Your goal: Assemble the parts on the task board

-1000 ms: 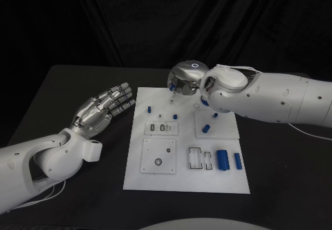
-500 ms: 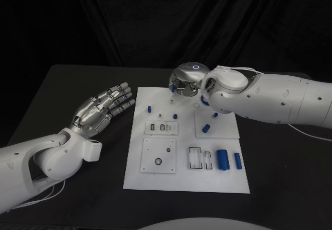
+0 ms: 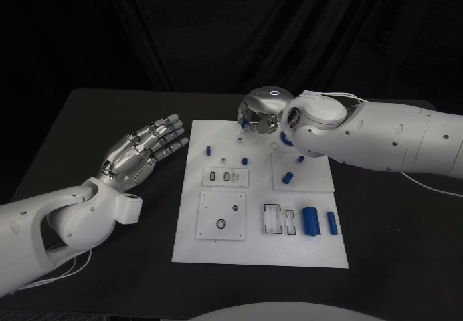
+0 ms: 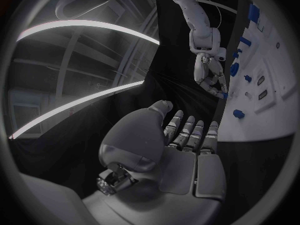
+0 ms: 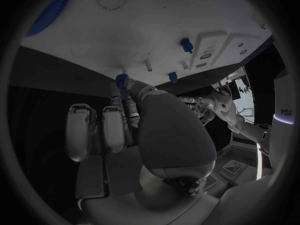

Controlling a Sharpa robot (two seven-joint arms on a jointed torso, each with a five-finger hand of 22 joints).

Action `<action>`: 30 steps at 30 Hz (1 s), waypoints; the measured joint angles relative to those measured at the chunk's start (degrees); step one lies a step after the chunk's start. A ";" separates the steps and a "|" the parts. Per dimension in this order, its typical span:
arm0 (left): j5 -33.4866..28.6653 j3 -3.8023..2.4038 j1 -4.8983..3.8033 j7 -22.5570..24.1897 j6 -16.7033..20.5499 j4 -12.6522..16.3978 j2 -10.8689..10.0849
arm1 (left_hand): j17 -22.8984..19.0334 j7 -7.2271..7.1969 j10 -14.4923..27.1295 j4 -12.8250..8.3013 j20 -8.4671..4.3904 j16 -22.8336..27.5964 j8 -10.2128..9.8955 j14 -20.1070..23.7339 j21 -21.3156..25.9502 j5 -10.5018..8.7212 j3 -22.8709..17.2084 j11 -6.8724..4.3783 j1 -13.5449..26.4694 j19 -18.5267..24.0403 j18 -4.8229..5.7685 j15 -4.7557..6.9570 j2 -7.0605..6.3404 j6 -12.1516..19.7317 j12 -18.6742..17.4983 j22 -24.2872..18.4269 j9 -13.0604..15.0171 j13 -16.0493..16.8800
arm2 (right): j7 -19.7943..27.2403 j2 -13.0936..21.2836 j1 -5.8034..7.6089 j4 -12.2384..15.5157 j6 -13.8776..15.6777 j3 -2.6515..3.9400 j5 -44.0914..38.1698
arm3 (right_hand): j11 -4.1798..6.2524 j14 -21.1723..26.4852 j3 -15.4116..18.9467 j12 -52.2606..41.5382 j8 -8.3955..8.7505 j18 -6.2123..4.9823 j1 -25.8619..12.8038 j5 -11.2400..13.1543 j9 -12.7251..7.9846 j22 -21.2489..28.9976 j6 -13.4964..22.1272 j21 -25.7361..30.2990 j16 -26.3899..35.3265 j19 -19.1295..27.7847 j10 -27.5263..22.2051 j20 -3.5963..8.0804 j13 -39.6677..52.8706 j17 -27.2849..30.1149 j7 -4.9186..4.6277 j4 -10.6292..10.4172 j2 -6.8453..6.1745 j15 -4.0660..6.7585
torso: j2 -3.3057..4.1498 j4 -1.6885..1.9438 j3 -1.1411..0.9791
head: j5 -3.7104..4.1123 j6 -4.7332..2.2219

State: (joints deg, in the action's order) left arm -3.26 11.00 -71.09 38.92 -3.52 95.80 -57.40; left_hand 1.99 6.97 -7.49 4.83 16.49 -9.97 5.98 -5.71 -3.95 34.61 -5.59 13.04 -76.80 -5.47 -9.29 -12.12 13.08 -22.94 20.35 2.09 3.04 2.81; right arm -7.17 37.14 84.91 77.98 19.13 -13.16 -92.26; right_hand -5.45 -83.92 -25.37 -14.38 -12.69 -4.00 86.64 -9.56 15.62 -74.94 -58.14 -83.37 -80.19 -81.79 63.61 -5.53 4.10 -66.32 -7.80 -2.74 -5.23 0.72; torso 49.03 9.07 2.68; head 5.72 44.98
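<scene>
Holding: right hand (image 3: 259,115) pinches a small blue part (image 5: 120,80) above the task board's (image 3: 259,257) far edge.
Idle: left hand (image 3: 144,148) spread, holding nothing, beside board.
Risk: shallow fingertip pinch; part may slip or tilt during insertion.

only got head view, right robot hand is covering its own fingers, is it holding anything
observer: Yes. The right wrist view shows the right robot hand pinching a small blue part at its fingertips.
operator: where is it vs the board
observer: In that view the part sits by the task board edge, near a white peg; I cannot tell whether they touch.
operator: left robot hand got anything
observer: No. The left wrist view shows the left robot hand with a bare palm.
</scene>
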 measured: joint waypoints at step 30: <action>-0.22 0.13 0.00 0.00 -0.39 -0.16 0.04 | -0.01 0.00 0.00 -0.16 0.00 0.00 0.00 -0.03 0.00 0.00 -0.15 -0.01 0.00 0.00 0.00 0.03 0.00 0.00 0.00 0.00 -0.01 0.00 | -0.20 0.11 -0.68 0.17 -1.27 -0.09 -0.02 | 0.14 0.57 -0.01 2.37 2.52 0.00 -0.32 0.01 -0.06 0.05 2.65 1.28 1.34 1.03 0.31 -1.02 0.15 1.95 -0.66 -0.01 -0.31 -0.89 | -0.01 0.04 0.03 | -0.05 0.34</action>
State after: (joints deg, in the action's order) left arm -3.48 11.13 -71.09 38.93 -3.91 95.64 -57.36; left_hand 1.98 6.97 -7.49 4.67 16.48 -9.97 5.98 -5.74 -3.95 34.62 -5.74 13.02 -76.80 -5.47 -9.29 -12.09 13.08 -22.94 20.35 2.09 3.03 2.81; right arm -7.38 37.25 84.23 78.15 17.86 -13.24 -92.27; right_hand -5.31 -83.36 -25.38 -12.01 -10.18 -4.01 86.32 -9.55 15.56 -74.89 -55.50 -82.09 -78.85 -80.76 63.92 -6.55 4.25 -64.37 -8.46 -2.75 -5.54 -0.17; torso 49.03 9.11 2.70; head 5.66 45.32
